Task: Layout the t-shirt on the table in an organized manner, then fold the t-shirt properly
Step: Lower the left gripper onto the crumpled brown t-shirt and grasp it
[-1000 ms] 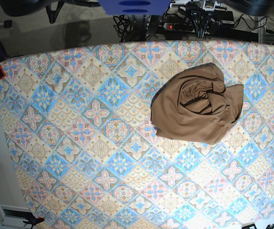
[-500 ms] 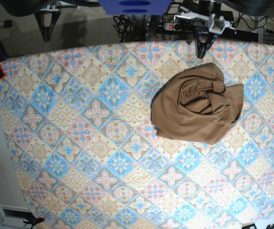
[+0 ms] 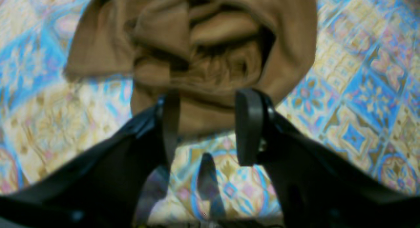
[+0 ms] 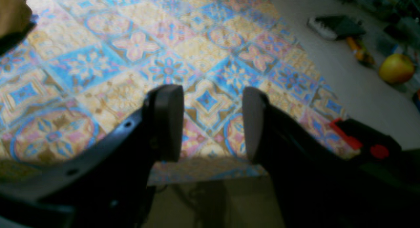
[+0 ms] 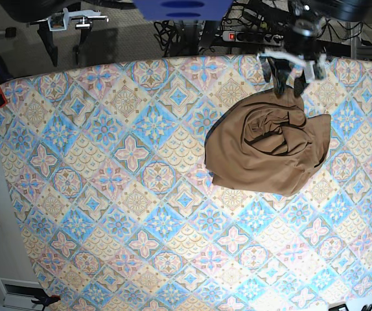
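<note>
T-shirt (image 5: 267,149) bunched on table (image 5: 108,194), far right side. Soft, limp; I'd pinch an outer edge. Left claw (image 5: 288,83) apart, empty, over its rim; right claw (image 4: 211,123) apart, empty.

The t-shirt (image 5: 267,152) is soft matt cloth, tan-brown, creased and bunched into folds. The table (image 5: 108,194) wears a printed tile-patterned covering, flat and smooth with a faint sheen; the wrist views are too blurred to show whether it is woven. The left end effector (image 3: 208,126) has matt black fingers (image 3: 249,126), seemingly plastic.
</note>
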Robot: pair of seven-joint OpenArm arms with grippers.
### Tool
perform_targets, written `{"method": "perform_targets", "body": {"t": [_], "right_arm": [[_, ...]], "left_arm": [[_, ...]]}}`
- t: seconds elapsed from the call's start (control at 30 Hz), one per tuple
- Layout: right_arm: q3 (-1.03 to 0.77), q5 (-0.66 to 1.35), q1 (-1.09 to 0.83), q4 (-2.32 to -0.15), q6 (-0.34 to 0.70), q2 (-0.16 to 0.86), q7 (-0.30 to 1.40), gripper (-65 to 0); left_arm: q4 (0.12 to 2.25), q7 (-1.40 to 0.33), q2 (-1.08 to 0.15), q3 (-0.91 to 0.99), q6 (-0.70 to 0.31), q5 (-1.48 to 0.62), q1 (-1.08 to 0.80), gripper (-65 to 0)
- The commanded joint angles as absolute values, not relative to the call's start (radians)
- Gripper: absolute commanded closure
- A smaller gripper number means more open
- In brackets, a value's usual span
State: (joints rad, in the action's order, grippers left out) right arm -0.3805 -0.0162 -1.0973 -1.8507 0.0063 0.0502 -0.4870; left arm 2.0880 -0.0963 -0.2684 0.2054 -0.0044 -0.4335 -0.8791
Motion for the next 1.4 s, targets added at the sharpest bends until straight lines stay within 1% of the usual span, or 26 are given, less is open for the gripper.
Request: {"method": "perform_targets", "body": {"t": [0.0,0.1,0.2,0.3,0.43,0.53,0.63,0.73,0.83,1.03,1.1,1.17,1.23,1.33,1.37], "right_arm": [[-0.384,-0.012,-1.112,-1.865,0.002,0.053,-0.507,-28.2],[-0.384,-0.012,-1.11,-1.865,0.002,0.053,-0.46,-28.2],[-0.383,-0.012,-1.11,-1.865,0.002,0.053,-0.401,-28.2],[-0.361,-0.012,-1.109,-1.865,0.002,0.053,-0.367,-28.2],[-0.344,-0.013,-1.107,-1.865,0.002,0.054,-0.338,-28.2],[-0.328,-0.013,-1.096,-1.865,0.002,0.058,-0.312,-28.1],[-0.329,-0.013,-1.052,-1.865,0.002,0.056,-0.303,-28.1],[-0.329,-0.013,-1.013,-1.865,0.002,0.056,-0.303,-28.1],[-0.329,-0.013,-0.992,-1.865,0.002,0.056,-0.303,-28.1],[-0.332,-0.013,-0.984,-1.865,0.002,0.056,-0.303,-28.1],[-0.332,-0.013,-0.984,-1.865,0.002,0.056,-0.303,-28.1],[-0.332,-0.013,-0.984,-1.865,0.002,0.056,-0.303,-28.1],[-0.332,-0.013,-0.984,-1.863,0.002,0.056,-0.303,-28.1],[-0.332,-0.013,-0.972,-1.862,0.002,0.056,-0.303,-28.1],[-0.332,-0.013,-0.963,-1.862,0.002,0.056,-0.303,-28.1]], "left_arm": [[2.104,-0.124,-0.274,0.231,0.002,-0.432,-0.866,-29.1],[2.104,-0.278,-0.285,0.271,-0.001,-0.429,-0.806,-29.4],[2.104,-0.426,-0.349,0.278,-0.001,-0.429,-0.748,-29.4],[2.104,-0.539,-0.369,0.283,-0.001,-0.429,-0.696,-29.4],[2.101,-0.676,-0.441,0.275,-0.001,-0.427,-0.627,-29.4],[2.1,-0.745,-0.456,0.249,-0.002,-0.426,-0.573,-29.4],[2.098,-0.82,-0.487,0.196,-0.028,-0.398,-0.518,-29.4],[2.092,-0.878,-0.486,0.16,-0.041,-0.332,-0.466,-29.4],[2.068,-0.932,-0.486,0.084,-0.041,-0.259,-0.42,-29.4],[2.034,-0.963,-0.486,-0.033,-0.042,-0.156,-0.404,-28.9],[2.011,-0.961,-0.487,-0.061,-0.064,-0.147,-0.397,-28.7],[1.977,-0.963,-0.487,-0.081,-0.097,-0.147,-0.369,-25.6],[1.92,-0.963,-0.476,-0.085,-0.108,-0.154,-0.349,-17.3],[1.859,-0.955,-0.433,-0.077,-0.111,-0.139,-0.321,0.0],[1.848,-0.957,-0.427,-0.077,-0.111,-0.134,-0.317,0.0]]}}
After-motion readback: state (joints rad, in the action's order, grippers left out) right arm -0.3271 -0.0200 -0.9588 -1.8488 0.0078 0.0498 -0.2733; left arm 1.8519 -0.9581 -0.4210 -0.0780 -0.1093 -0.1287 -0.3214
